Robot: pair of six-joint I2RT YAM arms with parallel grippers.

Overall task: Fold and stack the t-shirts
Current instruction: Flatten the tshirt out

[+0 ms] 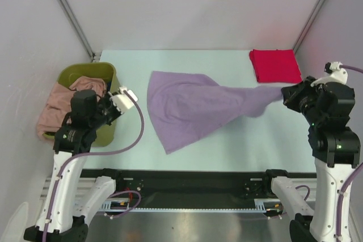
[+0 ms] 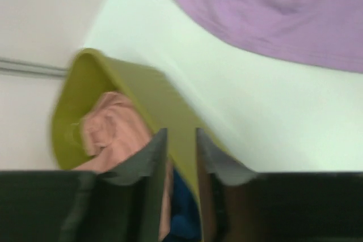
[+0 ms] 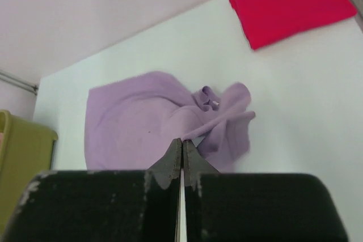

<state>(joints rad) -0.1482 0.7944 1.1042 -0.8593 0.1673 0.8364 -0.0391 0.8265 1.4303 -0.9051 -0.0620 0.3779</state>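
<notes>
The lavender-purple t-shirt (image 1: 190, 109) lies spread on the table's middle, with one end pulled up and to the right. My right gripper (image 1: 285, 94) is shut on that end; in the right wrist view the jaws (image 3: 182, 143) pinch a fold of the lavender shirt (image 3: 136, 120). The bright red t-shirt (image 1: 275, 65) lies folded at the far right and also shows in the right wrist view (image 3: 292, 4). The salmon-pink t-shirt (image 1: 59, 106) hangs out of the olive bin (image 1: 93, 73). My left gripper (image 2: 181, 140) is open and empty over the bin's right wall (image 2: 147, 92). Dark blue cloth (image 2: 184, 208) shows between its fingers, beside the pink shirt (image 2: 110, 131).
The olive bin stands at the table's left edge, against the left wall. White walls enclose the table at the back and on both sides. The red shirt sits close to the right wall, just behind my right gripper.
</notes>
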